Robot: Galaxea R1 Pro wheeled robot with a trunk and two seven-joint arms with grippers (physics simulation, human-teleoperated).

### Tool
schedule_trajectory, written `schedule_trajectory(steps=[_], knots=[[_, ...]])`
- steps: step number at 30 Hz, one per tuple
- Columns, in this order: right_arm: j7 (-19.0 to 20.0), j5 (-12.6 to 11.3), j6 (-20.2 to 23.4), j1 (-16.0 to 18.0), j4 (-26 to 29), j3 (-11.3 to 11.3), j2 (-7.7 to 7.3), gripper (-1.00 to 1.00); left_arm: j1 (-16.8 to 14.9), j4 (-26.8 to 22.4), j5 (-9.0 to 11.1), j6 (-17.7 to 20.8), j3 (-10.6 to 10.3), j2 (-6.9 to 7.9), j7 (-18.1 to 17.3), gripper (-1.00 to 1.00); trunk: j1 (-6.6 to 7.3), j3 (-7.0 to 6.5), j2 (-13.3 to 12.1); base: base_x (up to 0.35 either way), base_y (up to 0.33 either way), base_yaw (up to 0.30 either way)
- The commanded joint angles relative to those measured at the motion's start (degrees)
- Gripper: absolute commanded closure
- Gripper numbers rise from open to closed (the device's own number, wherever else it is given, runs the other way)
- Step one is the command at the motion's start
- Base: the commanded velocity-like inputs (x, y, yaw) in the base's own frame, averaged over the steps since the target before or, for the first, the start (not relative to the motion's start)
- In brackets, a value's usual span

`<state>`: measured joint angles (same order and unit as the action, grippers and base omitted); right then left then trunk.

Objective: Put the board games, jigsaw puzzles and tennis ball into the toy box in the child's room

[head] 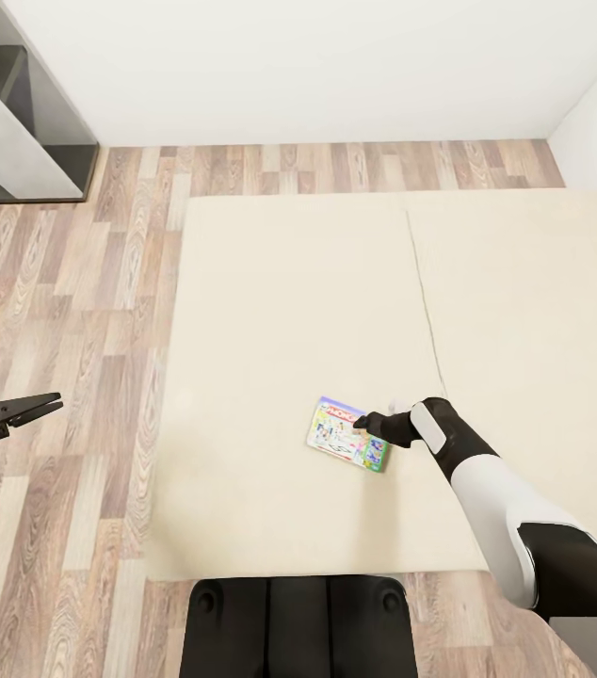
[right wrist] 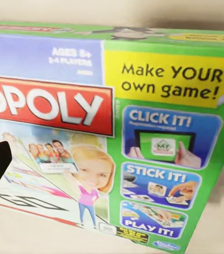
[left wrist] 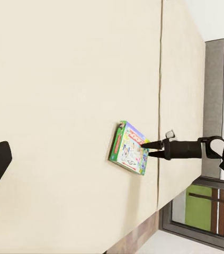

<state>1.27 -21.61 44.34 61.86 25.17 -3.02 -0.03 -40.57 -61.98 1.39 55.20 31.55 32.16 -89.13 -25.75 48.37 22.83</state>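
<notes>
Reaching across the bed (head: 289, 311), the right hand (head: 366, 423) meets the near edge of the green-edged Monopoly board game (head: 346, 434) lying flat just ahead of it, while the left hand (head: 46, 407) hangs released over the wooden floor (head: 72, 301). From the left wrist, the right hand (left wrist: 153, 148) has its fingertips slightly parted at the box's (left wrist: 127, 148) edge. From the right wrist, the box lid (right wrist: 112, 137) lies directly ahead; whether the fingers grip it I cannot tell.

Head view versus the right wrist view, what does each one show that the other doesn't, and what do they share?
Head view alone: the wood floor, most of the bed, a dark cabinet in the corner, and the left gripper hanging over the floor. Right wrist view alone: the print on the game box, such as "Make YOUR own game!" and "CLICK IT!". Shared: that green-edged game box lying on the bed, with the right gripper at its edge.
</notes>
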Motion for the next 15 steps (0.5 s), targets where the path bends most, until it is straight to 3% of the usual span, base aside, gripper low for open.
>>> schedule_trajectory(steps=[1, 15], knots=[[0.13, 0.16, 0.31, 0.01, 0.06, -0.30, 0.03, -1.00, -0.03, 0.02, -0.07, 0.61, 0.00, 0.01, -0.26, -1.00, -0.03, 0.06, 0.09, 0.000, 0.093, 0.000], [0.13, 0.16, -1.75, 0.01, 0.06, -0.28, 0.03, -1.00, 0.02, 0.02, -0.08, 0.59, 0.00, 0.01, -0.25, -1.00, -0.03, 0.06, 0.09, 0.000, 0.020, 0.000]])
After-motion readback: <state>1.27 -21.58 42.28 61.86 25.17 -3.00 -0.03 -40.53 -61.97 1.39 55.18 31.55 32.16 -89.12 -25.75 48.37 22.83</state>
